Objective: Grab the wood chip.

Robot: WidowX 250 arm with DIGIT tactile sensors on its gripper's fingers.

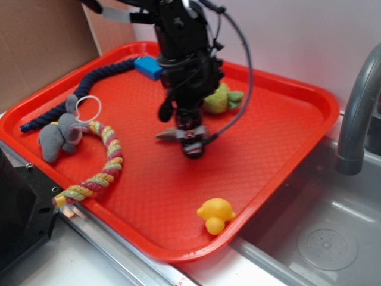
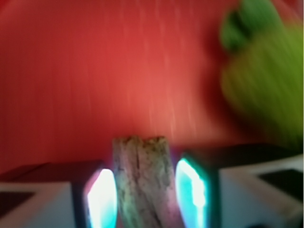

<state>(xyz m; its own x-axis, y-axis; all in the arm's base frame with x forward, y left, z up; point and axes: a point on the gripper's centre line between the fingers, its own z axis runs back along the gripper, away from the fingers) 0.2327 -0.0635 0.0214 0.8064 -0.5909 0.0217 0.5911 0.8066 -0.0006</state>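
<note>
The wood chip [image 1: 165, 136], a rough brown sliver, sticks out to the left from my gripper [image 1: 189, 143] over the middle of the red tray [image 1: 286, 113]. In the wrist view the wood chip [image 2: 142, 175] stands between the two lit pads, which press close on both its sides, so my gripper [image 2: 145, 192] is shut on it. The chip looks sharp there while the tray behind it is smeared. The green plush toy [image 1: 221, 98] lies just behind the arm and shows at the upper right of the wrist view as a green plush toy [image 2: 266, 80].
On the tray also lie a yellow toy duck [image 1: 215, 214] near the front rim, a striped rope [image 1: 107, 161], a grey plush elephant [image 1: 59, 134], a navy rope [image 1: 77, 89] and a blue block [image 1: 147, 67]. A grey faucet [image 1: 357, 113] and sink [image 1: 321, 238] are to the right.
</note>
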